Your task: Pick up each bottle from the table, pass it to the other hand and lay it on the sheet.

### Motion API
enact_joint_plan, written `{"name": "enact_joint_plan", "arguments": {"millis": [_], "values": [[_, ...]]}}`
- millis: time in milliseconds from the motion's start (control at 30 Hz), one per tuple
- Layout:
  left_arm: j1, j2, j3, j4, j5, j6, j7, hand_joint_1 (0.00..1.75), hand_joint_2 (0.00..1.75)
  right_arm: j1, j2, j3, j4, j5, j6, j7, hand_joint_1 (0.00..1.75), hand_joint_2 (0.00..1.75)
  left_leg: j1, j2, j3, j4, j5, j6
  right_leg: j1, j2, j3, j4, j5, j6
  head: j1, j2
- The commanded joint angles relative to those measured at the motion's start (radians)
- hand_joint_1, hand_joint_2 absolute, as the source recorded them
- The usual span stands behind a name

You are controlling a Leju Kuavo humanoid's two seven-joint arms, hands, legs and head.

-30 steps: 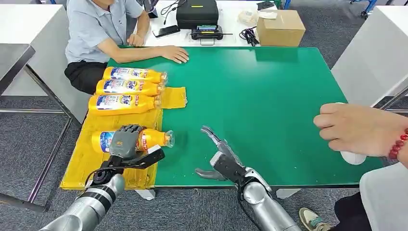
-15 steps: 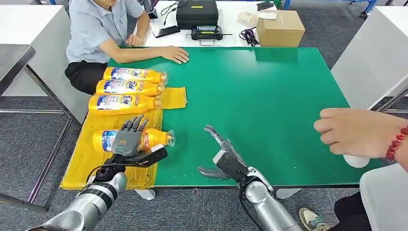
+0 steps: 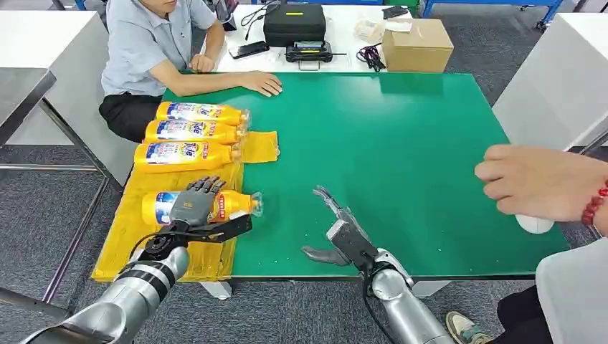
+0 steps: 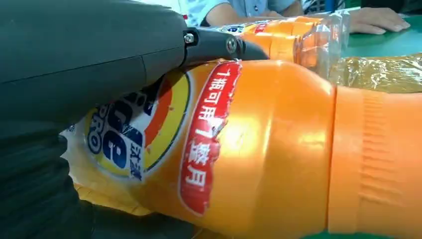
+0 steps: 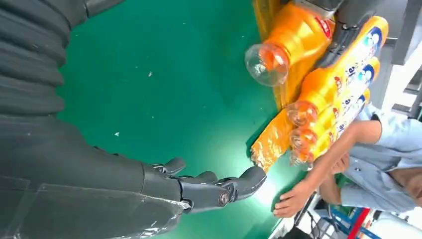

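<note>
while the orange plastic bottle with the clear cap [image 3: 204,206] lies on its side on the crinkly yellow sheet [image 3: 136,240], the robot's left hand [image 3: 193,206] is over it with its fingers spread out, touching but not squeezing. a second ago those fingers were curled around the bottle, so the robot seems to be letting go, and this bottle looks done. the right hand [image 3: 337,229] waits over the green table [image 3: 401,143] with its fingers apart and nothing in them. there are four bottles on the sheet: this one, and three more orange bottles [image 3: 193,132] in a row, just beside each other. a person's hand [image 3: 534,190] on the far right has moved a little and covers something white, maybe the next bottle. another person [image 3: 161,43] sits at the table.
</note>
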Motion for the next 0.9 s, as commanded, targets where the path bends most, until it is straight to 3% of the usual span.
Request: {"name": "enact_joint_plan", "arguments": {"millis": [33,333,533,633,700,800,833,900], "values": [[0.019,-0.014,-0.026,0.078,0.032,-0.042,-0.019,0.00,1.75,-0.020,0.002,-0.039,0.068,0.013,0.006,-0.004,0.00,1.75,0.000,0.002,0.002,-0.001,0.000,-0.001,0.001,0.001,0.001,-0.001,0.000,-0.002,0.000,0.000],[0.017,-0.013,-0.035,0.079,0.026,-0.026,-0.019,0.00,1.75,-0.026,0.004,-0.040,0.079,0.016,0.013,-0.006,0.00,1.75,0.000,0.002,0.002,-0.001,0.000,-0.002,0.001,0.001,0.001,-0.001,0.000,-0.002,0.000,0.000],[0.006,-0.032,-0.068,0.070,-0.012,0.256,-0.035,0.00,1.75,-0.047,-0.006,-0.045,0.132,0.018,0.014,-0.031,0.00,1.75,0.001,0.001,0.000,0.000,0.000,-0.001,0.001,0.000,0.000,-0.001,0.000,-0.002,0.000,0.000],[0.000,-0.052,-0.056,0.046,0.011,0.272,-0.071,0.00,1.75,-0.047,-0.008,-0.041,0.138,0.020,0.013,-0.031,0.00,1.75,0.001,0.001,-0.001,0.000,0.000,-0.001,0.001,0.000,-0.001,-0.001,0.000,-0.002,0.000,0.000],[0.023,-0.047,-0.064,-0.041,-0.042,0.272,-0.051,0.00,1.75,-0.049,-0.009,-0.034,0.141,0.022,0.012,-0.031,0.00,1.75,0.001,0.001,-0.003,0.001,0.000,-0.001,0.001,0.000,-0.003,0.000,0.000,-0.002,0.000,0.000],[0.188,-0.082,0.055,-0.410,-0.138,0.272,-0.168,0.00,1.75,-0.006,-0.021,-0.034,0.092,0.031,-0.024,-0.037,0.00,1.75,0.001,0.001,-0.005,0.001,-0.001,-0.001,0.001,0.001,-0.005,0.000,0.000,-0.001,0.000,0.000],[0.241,-0.108,0.093,-0.503,-0.150,0.272,-0.215,0.00,1.75,0.016,-0.024,-0.039,0.071,0.034,-0.036,-0.040,0.00,1.75,0.002,0.002,-0.004,0.001,-0.001,-0.002,0.002,0.001,-0.004,0.000,-0.001,-0.002,0.000,0.000],[0.388,-0.252,0.232,-0.759,-0.086,0.272,-0.455,0.00,1.75,0.114,-0.020,-0.080,-0.037,0.011,-0.066,-0.054,0.00,1.75,0.001,-0.002,-0.005,0.000,-0.001,-0.001,0.001,-0.002,-0.004,-0.001,-0.002,-0.001,0.000,0.000]]}}
